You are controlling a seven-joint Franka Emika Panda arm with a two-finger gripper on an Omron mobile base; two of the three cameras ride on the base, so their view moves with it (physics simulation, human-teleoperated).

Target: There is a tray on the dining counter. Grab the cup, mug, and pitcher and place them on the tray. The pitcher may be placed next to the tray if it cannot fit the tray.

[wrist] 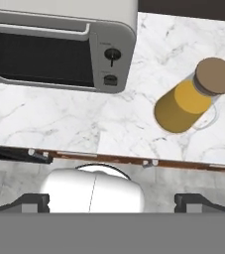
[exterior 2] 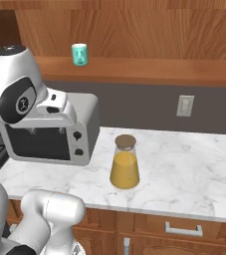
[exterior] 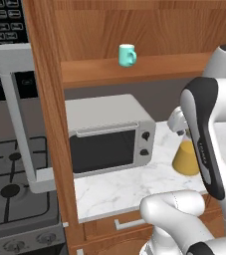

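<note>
The pincer (wrist: 112, 201) is wide open, grasping nothing; better steer toward two o'clock and close around the pitcher (wrist: 191, 96) neck under its lid.

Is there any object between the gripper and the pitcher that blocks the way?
Nothing visible does. In the hand view the gripper is open above the counter's edge, and bare marble counter lies between it and the pitcher. The toaster oven stands off to one side, apart from the pitcher.
</note>
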